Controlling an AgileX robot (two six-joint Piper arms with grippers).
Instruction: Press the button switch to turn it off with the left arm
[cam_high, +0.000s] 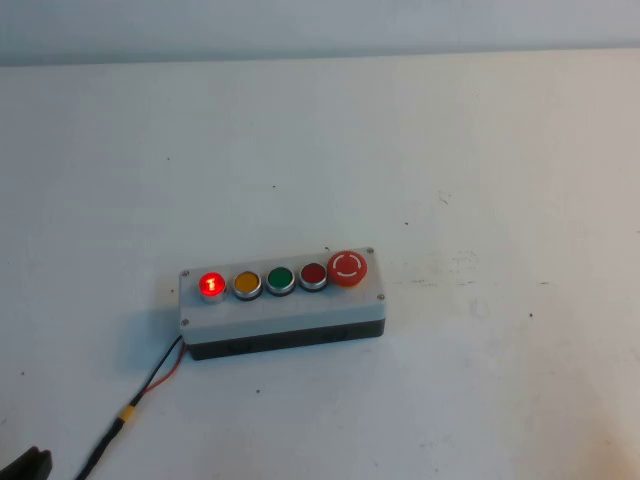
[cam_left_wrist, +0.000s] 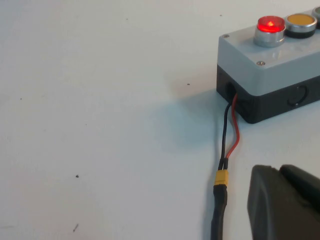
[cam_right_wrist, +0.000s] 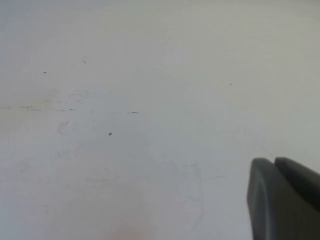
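The button switch (cam_high: 211, 284) glows bright red at the left end of a row of small buttons on a grey box (cam_high: 290, 308) in the middle of the white table. In the left wrist view the lit button (cam_left_wrist: 270, 25) sits at the box's left end (cam_left_wrist: 265, 62). My left gripper (cam_left_wrist: 278, 172) is shut and empty, low over the table, short of the box and beside its cable. Only its black tip (cam_high: 27, 466) shows in the high view's bottom left corner. My right gripper (cam_right_wrist: 274, 162) is shut and empty over bare table, out of the high view.
On the box, right of the lit button, are a yellow button (cam_high: 247, 283), a green one (cam_high: 280, 279), a darker red one (cam_high: 313, 275) and a big red mushroom stop button (cam_high: 348, 267). A black-and-red cable (cam_left_wrist: 229, 135) with a yellow connector (cam_left_wrist: 220, 178) runs from the box's left end.
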